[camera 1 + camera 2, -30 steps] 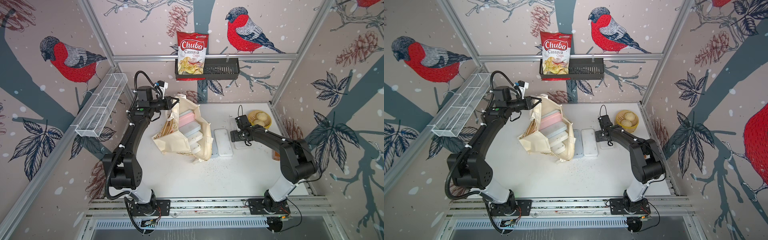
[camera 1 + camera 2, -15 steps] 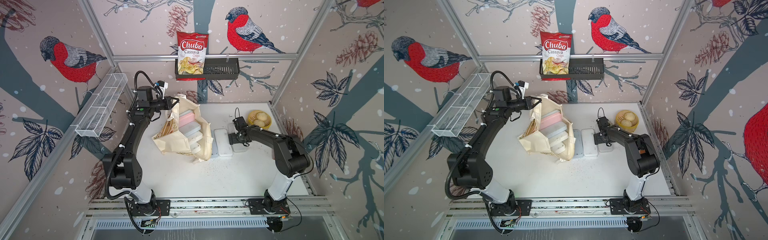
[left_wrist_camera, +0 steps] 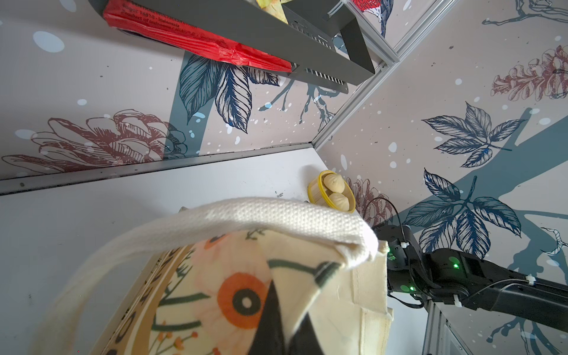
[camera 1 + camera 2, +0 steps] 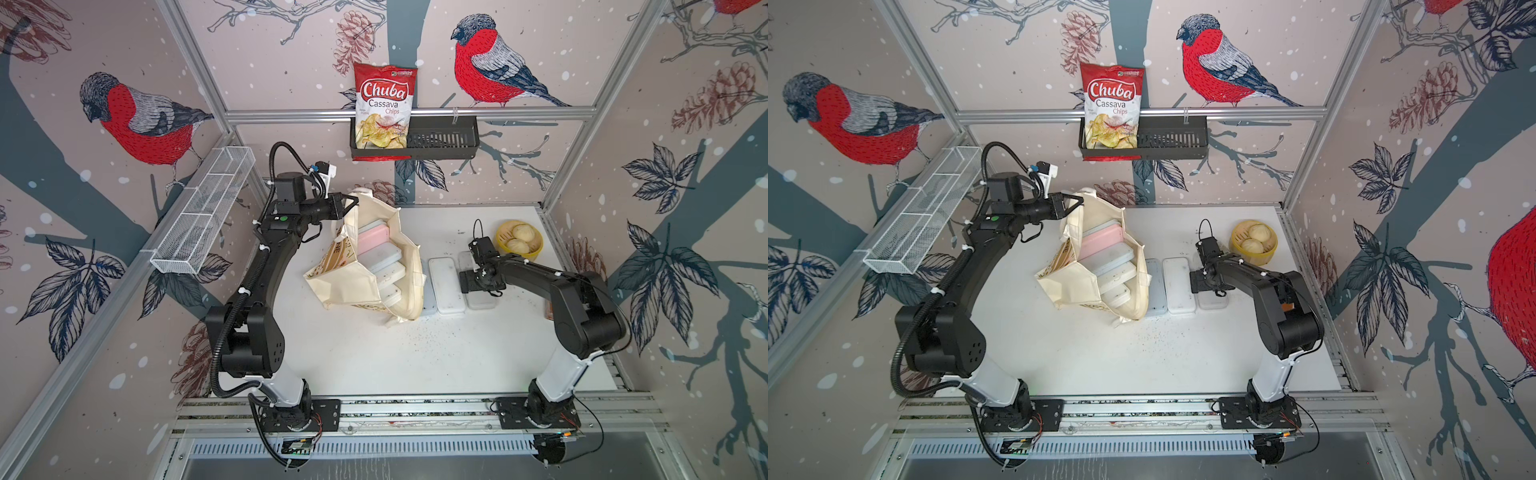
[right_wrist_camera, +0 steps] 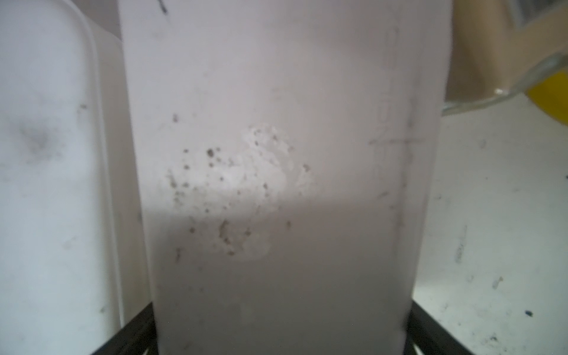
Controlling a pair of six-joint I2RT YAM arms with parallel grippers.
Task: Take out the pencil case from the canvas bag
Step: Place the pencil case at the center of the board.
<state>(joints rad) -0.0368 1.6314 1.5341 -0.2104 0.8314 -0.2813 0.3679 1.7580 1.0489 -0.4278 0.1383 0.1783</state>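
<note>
Bag rim is clenched between the left gripper fingers. The bag lies open on the table, with cases stacked inside. A clear case, outermost in a row of 3 beside the bag, is straddled by the widely spread right gripper; whether it is gripped cannot be confirmed.

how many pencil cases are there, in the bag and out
8 pencil cases: five stacked in the canvas bag: pale grey, pink, grey-blue, two white; three on the table beside it: pale blue, white, translucent. More may hide inside.
</note>
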